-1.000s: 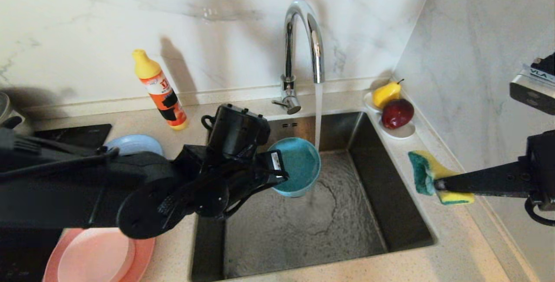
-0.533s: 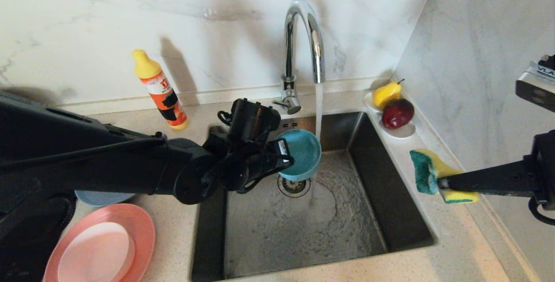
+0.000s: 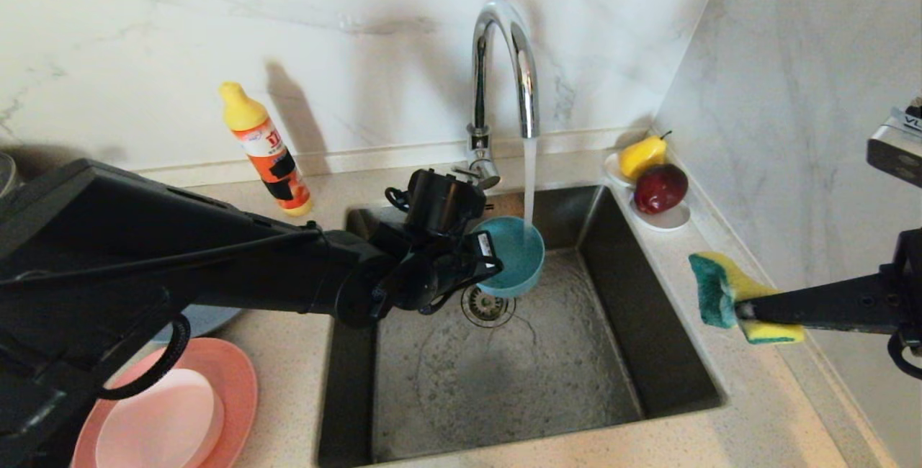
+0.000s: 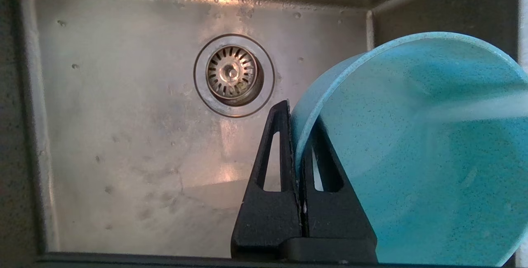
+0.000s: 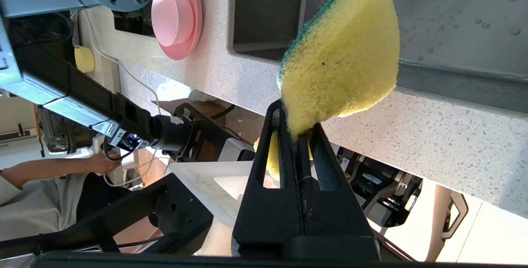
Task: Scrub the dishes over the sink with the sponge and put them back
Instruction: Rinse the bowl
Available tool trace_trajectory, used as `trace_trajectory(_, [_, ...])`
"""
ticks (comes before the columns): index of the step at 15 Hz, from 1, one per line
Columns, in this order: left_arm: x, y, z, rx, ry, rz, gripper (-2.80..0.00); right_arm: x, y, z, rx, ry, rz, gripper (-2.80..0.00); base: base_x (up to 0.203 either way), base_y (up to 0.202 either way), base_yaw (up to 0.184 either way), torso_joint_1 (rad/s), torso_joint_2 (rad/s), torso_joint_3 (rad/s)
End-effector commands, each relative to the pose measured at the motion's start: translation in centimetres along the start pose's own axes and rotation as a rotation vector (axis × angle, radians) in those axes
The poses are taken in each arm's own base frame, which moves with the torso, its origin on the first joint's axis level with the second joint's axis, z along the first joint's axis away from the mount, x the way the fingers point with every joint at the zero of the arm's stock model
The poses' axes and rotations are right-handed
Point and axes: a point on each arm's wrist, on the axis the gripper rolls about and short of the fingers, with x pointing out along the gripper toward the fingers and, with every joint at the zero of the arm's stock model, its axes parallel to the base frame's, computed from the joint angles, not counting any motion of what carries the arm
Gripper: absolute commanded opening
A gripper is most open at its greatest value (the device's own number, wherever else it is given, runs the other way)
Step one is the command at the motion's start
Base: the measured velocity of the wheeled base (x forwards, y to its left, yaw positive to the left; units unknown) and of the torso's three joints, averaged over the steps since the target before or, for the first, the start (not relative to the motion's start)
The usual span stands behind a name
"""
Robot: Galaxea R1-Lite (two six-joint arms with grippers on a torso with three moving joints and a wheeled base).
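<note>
Left claw (image 3: 484,261) clamped on teal bowl (image 3: 515,255) rim, over sink (image 3: 648,324), under running tap (image 3: 504,72). Right claw (image 3: 742,307) clamped on sponge (image 3: 720,288), beside sink.

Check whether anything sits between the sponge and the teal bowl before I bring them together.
Nothing visible does. The right gripper holds the sponge over the counter beside the sink; only open basin separates it from the teal bowl, held under the tap by the left gripper.
</note>
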Motion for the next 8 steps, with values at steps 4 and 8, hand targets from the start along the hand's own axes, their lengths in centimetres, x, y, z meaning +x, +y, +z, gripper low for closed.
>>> trace_trajectory(4, [0.61,-0.20,-0.40,-0.003,0.006,-0.001,-2.80,-0.21,0.00,-0.19,0.003,0.002,0.002,-2.80,0.000,0.000,0.000,0.000,0.00,0.000])
trace_trajectory(8, [0.36,-0.43,-0.77,-0.002,0.016,-0.007,-2.80,-0.25,-0.04,-0.32,0.003,0.002,0.002,-2.80,0.000,0.000,0.000,0.000,0.00,0.000])
